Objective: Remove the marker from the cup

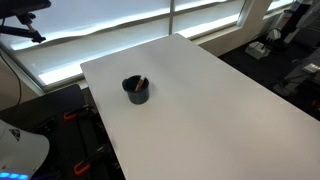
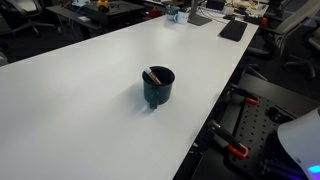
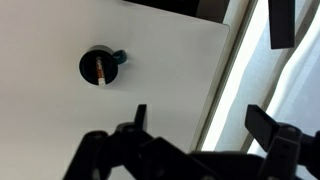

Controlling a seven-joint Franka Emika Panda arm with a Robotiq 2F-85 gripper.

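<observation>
The cup (image 1: 136, 91) is a small dark mug standing upright on the white table (image 1: 220, 110). It shows in both exterior views (image 2: 158, 86) and in the wrist view (image 3: 99, 65), where its handle points right. The marker (image 2: 154, 75) leans inside the cup with its white end at the rim; it also shows in an exterior view (image 1: 141, 83) and the wrist view (image 3: 102, 70). My gripper (image 3: 200, 120) is open and empty, high above the table near its edge, well away from the cup. The gripper does not show in the exterior views.
The table edge (image 3: 222, 90) runs beside bright window panels. Office desks and chairs (image 2: 200, 12) stand beyond the far end. Black stand parts with orange clamps (image 2: 235, 150) sit by the table's side.
</observation>
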